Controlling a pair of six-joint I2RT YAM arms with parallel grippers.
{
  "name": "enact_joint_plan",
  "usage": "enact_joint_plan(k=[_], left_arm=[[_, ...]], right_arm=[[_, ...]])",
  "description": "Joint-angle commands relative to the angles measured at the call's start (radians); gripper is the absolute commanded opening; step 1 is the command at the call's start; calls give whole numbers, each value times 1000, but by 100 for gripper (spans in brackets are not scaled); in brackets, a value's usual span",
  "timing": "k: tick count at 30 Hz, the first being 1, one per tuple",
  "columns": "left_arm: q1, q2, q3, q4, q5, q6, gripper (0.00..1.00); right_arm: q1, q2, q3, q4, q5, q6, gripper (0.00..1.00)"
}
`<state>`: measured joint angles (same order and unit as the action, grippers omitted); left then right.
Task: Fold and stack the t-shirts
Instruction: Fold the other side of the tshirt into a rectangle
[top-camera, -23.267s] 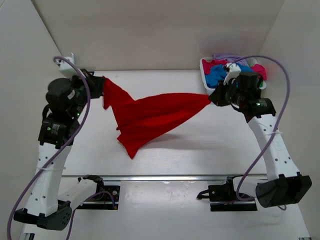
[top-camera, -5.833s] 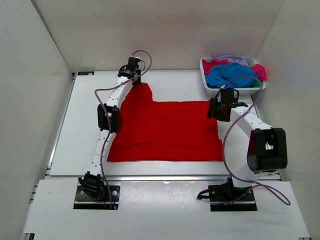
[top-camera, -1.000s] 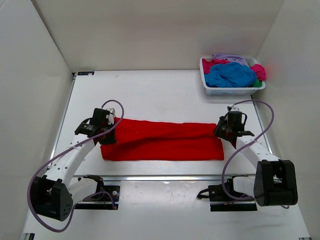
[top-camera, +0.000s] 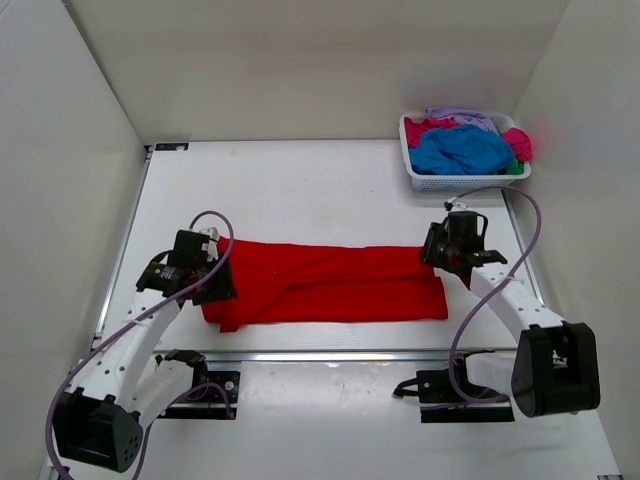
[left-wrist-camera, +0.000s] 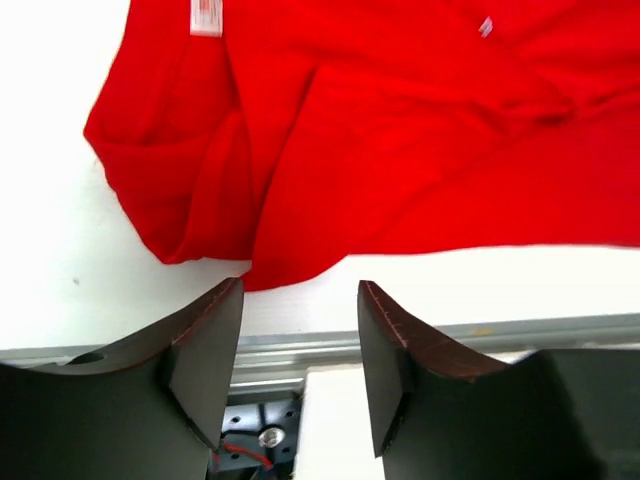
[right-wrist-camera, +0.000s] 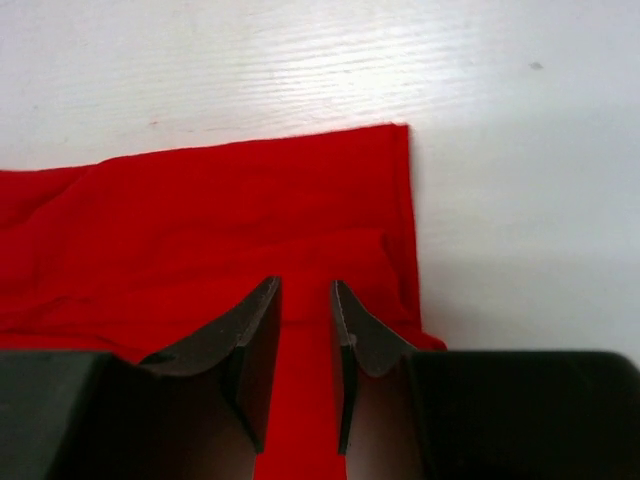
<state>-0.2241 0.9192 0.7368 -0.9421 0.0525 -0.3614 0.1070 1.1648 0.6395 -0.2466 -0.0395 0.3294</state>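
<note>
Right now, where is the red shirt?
Overhead view: the red t-shirt lies folded at the near side of the table, between left gripper and right gripper.

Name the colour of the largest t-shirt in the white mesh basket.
Bright blue cloth t-shirt; the top external view shows it best.
</note>
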Motion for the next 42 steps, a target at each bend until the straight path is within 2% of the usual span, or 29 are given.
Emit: enact_joint_plan(k=[1,9,15,24,30,32,33,34,35,37,38,41,42], left_arm=[[-4,-13,46,50,-13,-57,60],[-113,167,0,285,-51,-212,53],[-195,366,62,279,-216,-203,51],[-242,664,179,290,-292,-185,43],[-235,690,168,377,-304,-176,40],[-225,690,174,379,-301,-169,27],[-227,696,180,381,-304,-162,16],[-216,711,199,373,-301,-146,13],[-212,724,219,356,-304,-133,15],[-213,737,248,313,-293,-97,26],[-218,728,253,292,-299,-84,28],[-219,660,218,310,-303,-86,27],[-204,644,208,331,-281,-80,20]], right_arm=[[25,70,74,61,-81,-99,23],[148,308,213,21,-19,-178,25],[171,360,184,26,-43,-165,25],[223,365,137,-68,-51,-99,24],[217,331,80,-80,-80,-72,24],[221,316,66,-71,-88,-63,24],[230,311,62,-66,-80,-62,25],[241,302,48,-75,-83,-59,24],[243,300,51,-85,-79,-55,24],[241,291,37,-80,-72,-55,24],[241,294,38,-82,-71,-55,24],[231,279,20,-68,-88,-50,23],[230,276,19,-65,-89,-55,23]])
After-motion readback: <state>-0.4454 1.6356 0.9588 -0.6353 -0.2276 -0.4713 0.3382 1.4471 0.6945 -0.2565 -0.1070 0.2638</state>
